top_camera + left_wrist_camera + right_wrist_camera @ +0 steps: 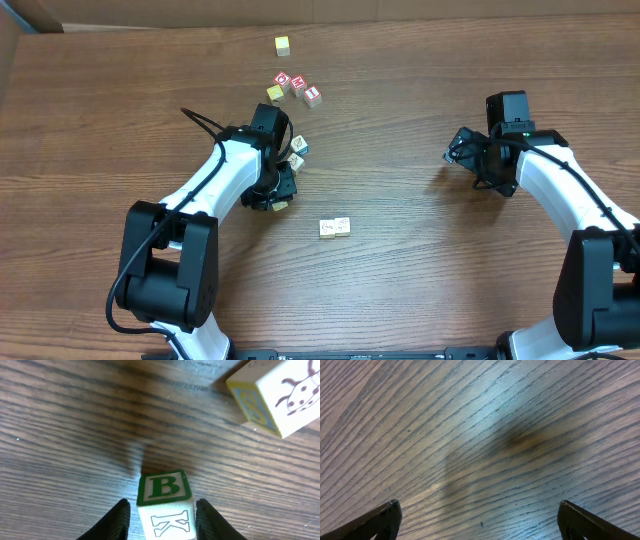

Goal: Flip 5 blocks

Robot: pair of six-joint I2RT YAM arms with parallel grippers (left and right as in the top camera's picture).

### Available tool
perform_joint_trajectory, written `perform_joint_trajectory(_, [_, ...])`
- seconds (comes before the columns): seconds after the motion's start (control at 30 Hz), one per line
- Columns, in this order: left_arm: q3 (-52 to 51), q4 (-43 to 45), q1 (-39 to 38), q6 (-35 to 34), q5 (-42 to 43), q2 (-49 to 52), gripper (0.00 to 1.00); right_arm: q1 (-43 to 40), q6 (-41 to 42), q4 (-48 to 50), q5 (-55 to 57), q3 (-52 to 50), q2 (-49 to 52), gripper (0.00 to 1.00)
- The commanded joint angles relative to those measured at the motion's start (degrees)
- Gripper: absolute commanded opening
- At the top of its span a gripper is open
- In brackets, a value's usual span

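Left wrist view: B-and-K block (164,487) between the fingers, its lower part cut off by the frame.
Left gripper (162,522) is part open around it low over the table (75,435); ladybird block (287,395) runs off frame; right gripper (480,520) gapes wide.

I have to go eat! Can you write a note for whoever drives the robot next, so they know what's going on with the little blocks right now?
Left gripper: part open around a small cream wooden block with a green B face, low over the brown wooden table.
Right gripper: open, empty, over bare table.
Other blocks: a cream ladybug block lies just beyond the B one, next to a cream block with a blue side; two cream blocks sit side by side mid-table.
Done: cannot tell how many are already flipped.
Left: turn the B block, then check the rest.
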Motion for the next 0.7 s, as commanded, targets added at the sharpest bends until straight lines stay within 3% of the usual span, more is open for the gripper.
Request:
perform_joint_trajectory(0.0, [0.55,-0.28,-0.44,2.6,-0.98,0.7,0.35,-0.15,-0.24,0.35,0.76,0.66,-1.29,1.0])
perform_joint_trajectory(0.2, [0.57,-0.22,-0.42,2.82,-1.01,0.68,0.29,-0.15,-0.24,0.35,0.76,0.66,-1.29,1.0])
perform_joint_trajectory(0.37, [2.8,-2.99,-0.42,5.25,-0.33,-1.33,0.09,-0.15,-0.24,0.35,0.76,0.66,-1.29,1.0])
perform_joint_trajectory(0.67, [10.43,-12.96,-0.42,6.14,1.2,-14.36,0.12,-0.15,-0.24,0.35,0.76,0.66,-1.29,1.0])
